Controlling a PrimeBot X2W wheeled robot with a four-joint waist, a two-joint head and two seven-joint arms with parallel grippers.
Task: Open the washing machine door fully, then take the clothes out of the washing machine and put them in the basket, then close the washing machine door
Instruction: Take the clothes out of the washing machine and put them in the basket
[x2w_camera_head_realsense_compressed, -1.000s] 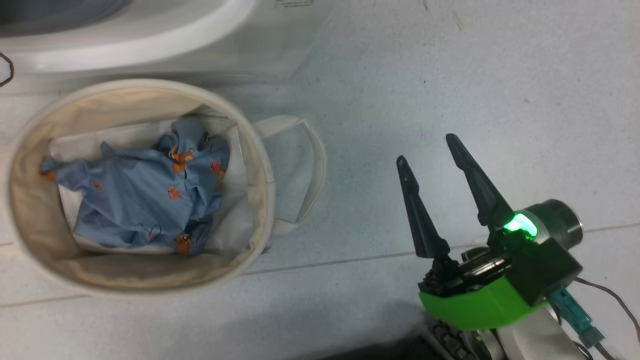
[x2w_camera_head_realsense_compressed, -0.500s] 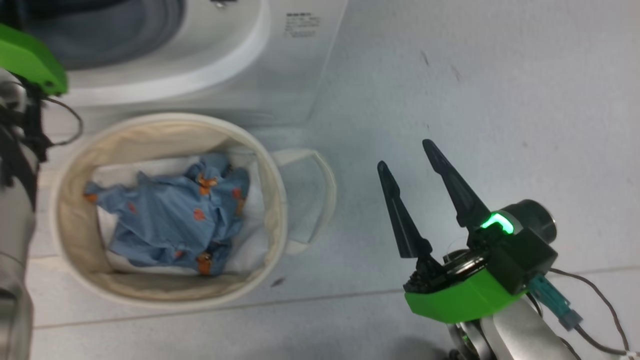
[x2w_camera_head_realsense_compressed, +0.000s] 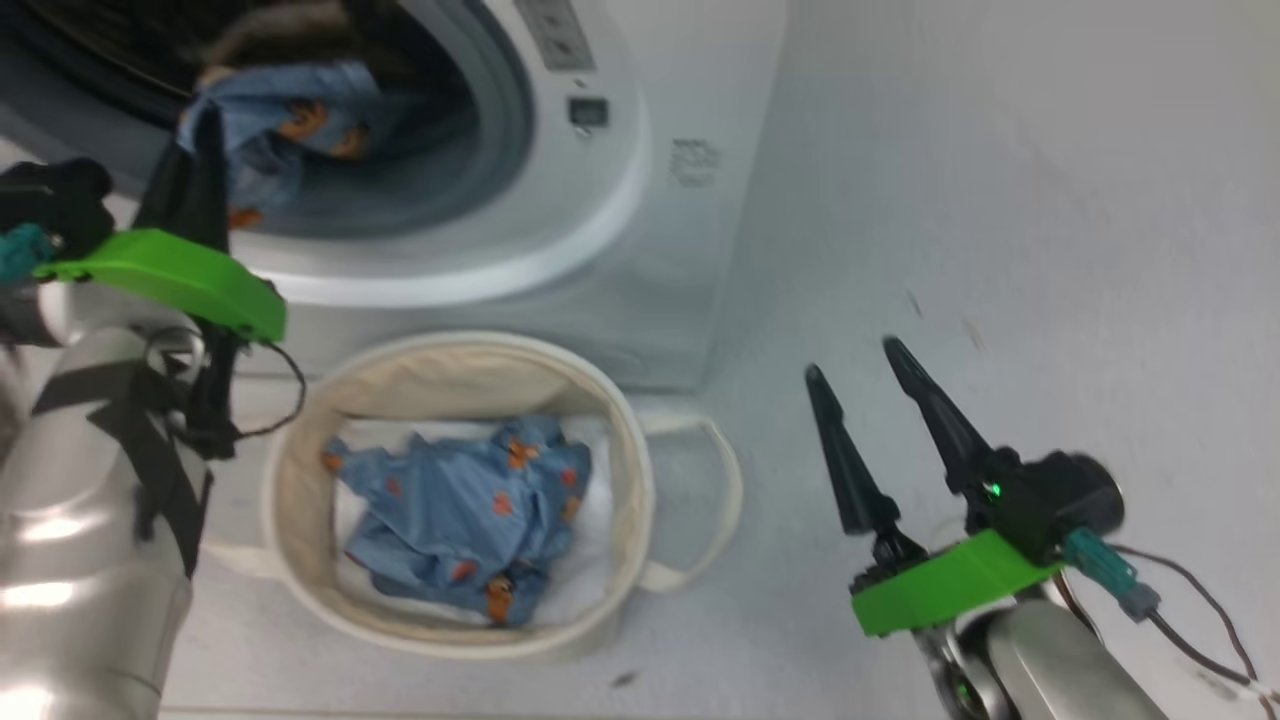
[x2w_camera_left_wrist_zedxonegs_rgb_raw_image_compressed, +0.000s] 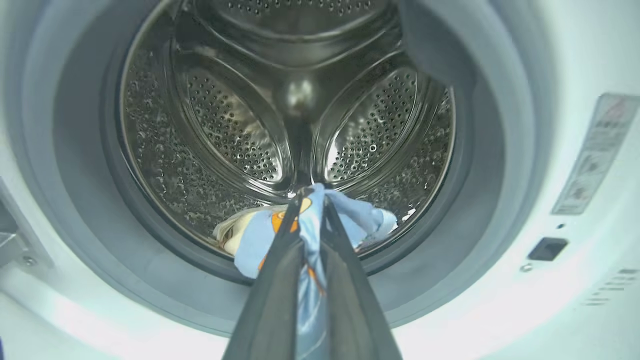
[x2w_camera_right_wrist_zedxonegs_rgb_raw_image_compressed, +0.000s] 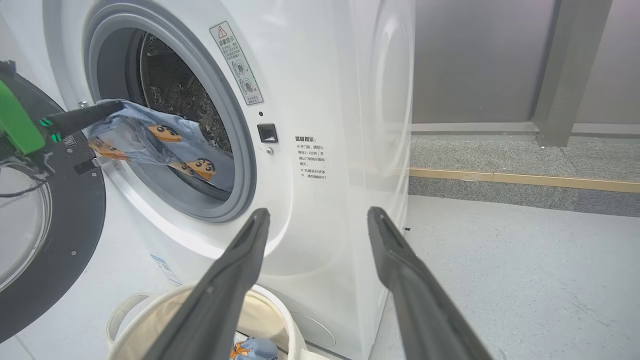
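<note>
The white washing machine (x2w_camera_head_realsense_compressed: 620, 230) stands with its door (x2w_camera_right_wrist_zedxonegs_rgb_raw_image_compressed: 50, 240) swung wide to the left. My left gripper (x2w_camera_left_wrist_zedxonegs_rgb_raw_image_compressed: 311, 192) is shut on a light blue garment (x2w_camera_left_wrist_zedxonegs_rgb_raw_image_compressed: 350, 212) with orange figures, holding it at the lower lip of the steel drum (x2w_camera_left_wrist_zedxonegs_rgb_raw_image_compressed: 240, 125). The same garment (x2w_camera_right_wrist_zedxonegs_rgb_raw_image_compressed: 165, 145) hangs across the gasket in the right wrist view, held by the left fingers (x2w_camera_right_wrist_zedxonegs_rgb_raw_image_compressed: 85, 116). Another blue garment (x2w_camera_head_realsense_compressed: 470, 515) lies in the cream basket (x2w_camera_head_realsense_compressed: 300, 470) on the floor before the machine. My right gripper (x2w_camera_head_realsense_compressed: 858, 362) hovers open to the right of the basket, holding nothing.
Grey floor (x2w_camera_head_realsense_compressed: 1000, 200) spreads to the right of the machine. A grey wall with a raised kerb (x2w_camera_right_wrist_zedxonegs_rgb_raw_image_compressed: 520, 177) runs behind it. A cable (x2w_camera_head_realsense_compressed: 1190, 600) trails from my right wrist. The basket's loop handle (x2w_camera_head_realsense_compressed: 715, 500) sticks out toward the right gripper.
The head camera has tilted up, bringing the drum opening and my left gripper with its garment into view. The basket and right gripper have shifted in the picture with it.
</note>
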